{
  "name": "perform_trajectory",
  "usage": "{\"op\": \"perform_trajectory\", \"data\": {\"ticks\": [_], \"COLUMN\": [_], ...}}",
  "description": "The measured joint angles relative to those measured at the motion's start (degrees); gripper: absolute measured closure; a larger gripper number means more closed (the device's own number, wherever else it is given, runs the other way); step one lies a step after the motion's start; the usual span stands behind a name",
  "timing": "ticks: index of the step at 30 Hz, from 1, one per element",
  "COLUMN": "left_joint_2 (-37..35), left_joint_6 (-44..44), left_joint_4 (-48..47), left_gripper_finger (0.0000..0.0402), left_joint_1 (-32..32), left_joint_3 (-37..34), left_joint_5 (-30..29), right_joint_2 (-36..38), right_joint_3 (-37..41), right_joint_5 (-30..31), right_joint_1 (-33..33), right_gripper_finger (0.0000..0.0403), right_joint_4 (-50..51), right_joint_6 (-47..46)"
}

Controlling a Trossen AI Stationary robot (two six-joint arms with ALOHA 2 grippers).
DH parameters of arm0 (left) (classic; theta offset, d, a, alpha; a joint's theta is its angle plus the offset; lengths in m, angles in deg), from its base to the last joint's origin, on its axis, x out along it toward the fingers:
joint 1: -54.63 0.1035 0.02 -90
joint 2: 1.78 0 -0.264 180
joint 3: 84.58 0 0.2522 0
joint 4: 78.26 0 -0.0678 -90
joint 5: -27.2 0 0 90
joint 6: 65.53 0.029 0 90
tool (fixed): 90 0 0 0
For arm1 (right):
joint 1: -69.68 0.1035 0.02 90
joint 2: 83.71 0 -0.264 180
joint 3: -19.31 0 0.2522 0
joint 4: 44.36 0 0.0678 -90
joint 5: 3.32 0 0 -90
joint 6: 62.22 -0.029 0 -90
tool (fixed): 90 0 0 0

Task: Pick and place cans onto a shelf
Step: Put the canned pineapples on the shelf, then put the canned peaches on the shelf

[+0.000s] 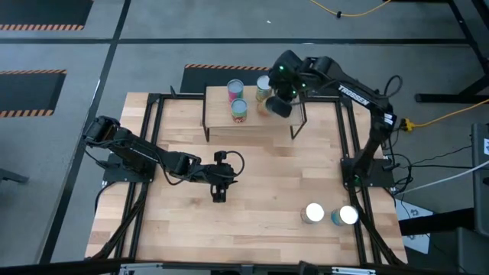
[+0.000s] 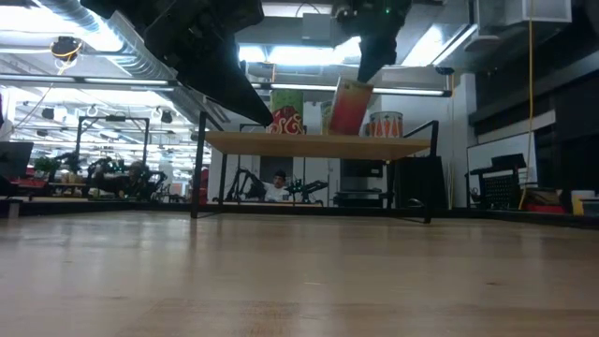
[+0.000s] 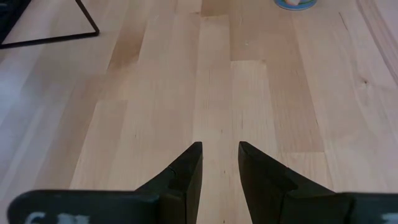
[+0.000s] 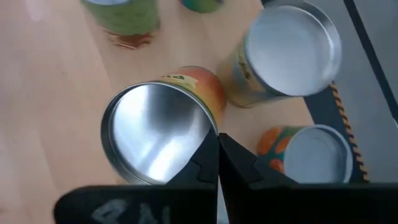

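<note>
The light wooden bench (image 1: 252, 191) filled the middle of the high view, grey floor around it. At upper centre stood the shelf (image 1: 252, 114) with cans on its board. The right claw (image 4: 217, 146), clenched on the rim of a tilted orange can (image 4: 158, 134), hung there among four neighbouring cans. Two more cans (image 1: 313, 213) stood lower right. The left claw (image 3: 220, 158), released, hovered over bare boards mid-bench.

From overhead we look straight down on the whole counter (image 1: 252, 191), while at counter height we look level across it toward the shelf (image 2: 314, 143), which both views share. Each wrist camera sits close: the left over bare boards, the right above cans (image 4: 158, 134).
</note>
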Motion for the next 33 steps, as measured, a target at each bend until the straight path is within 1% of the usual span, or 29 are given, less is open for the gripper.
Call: {"op": "perform_trajectory", "data": {"ticks": [5, 8, 21, 33], "left_joint_2": [0.0, 0.0, 0.0, 0.0], "left_joint_6": [0.0, 0.0, 0.0, 0.0], "left_joint_4": [0.01, 0.01, -0.01, 0.01], "left_gripper_finger": [0.0305, 0.0305, 0.0305, 0.0305], "left_joint_1": [0.0, 0.0, -0.02, -0.02], "left_joint_3": [0.0, 0.0, 0.0, 0.0], "left_joint_5": [0.0, 0.0, 0.0, 0.0], "right_joint_2": [-0.93, -0.99, -0.99, -0.97], "right_joint_3": [0.0, 0.0, -0.02, -0.02], "right_joint_5": [-4.62, -5.88, -5.97, -5.95], "right_joint_1": [-2.09, -2.62, -2.67, -2.67], "right_gripper_finger": [0.0396, 0.0396, 0.0393, 0.0347], "right_joint_4": [0.0, -0.02, -0.13, -2.22], "right_joint_6": [0.02, -0.21, -0.3, -0.17]}}
